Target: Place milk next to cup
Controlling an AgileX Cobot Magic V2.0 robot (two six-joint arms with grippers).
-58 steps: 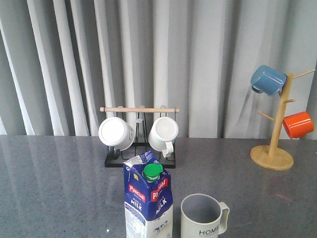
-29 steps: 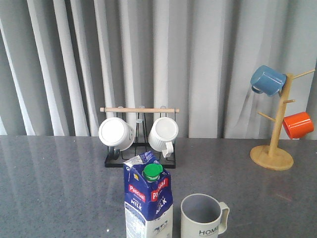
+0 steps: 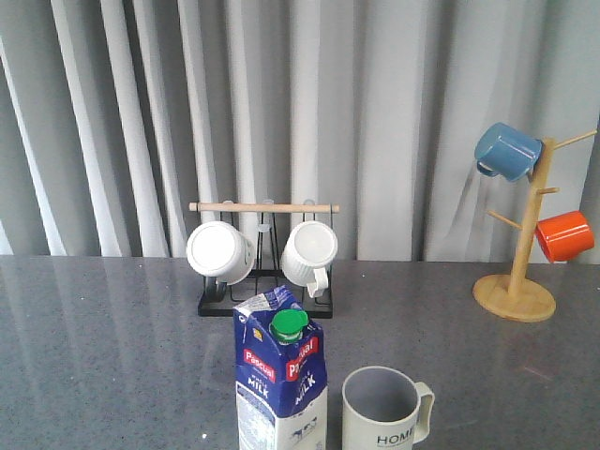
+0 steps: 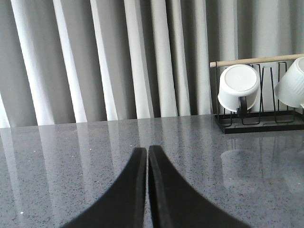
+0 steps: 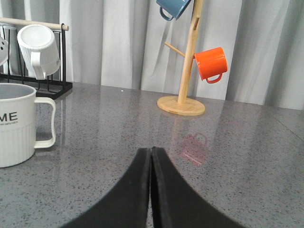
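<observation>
The milk, a dark-blue and white carton with a green cap, stands upright near the table's front edge. The cup, a pale mug with "HOME" lettering, stands just right of it, a small gap between them. The cup also shows in the right wrist view, handle toward the gripper. My left gripper is shut and empty, low over bare table; the milk is out of its view. My right gripper is shut and empty, to the right of the cup. Neither gripper shows in the front view.
A black rack with a wooden bar holds two white mugs at the back centre. A wooden mug tree at the back right carries a blue mug and an orange mug. Grey curtains hang behind the table.
</observation>
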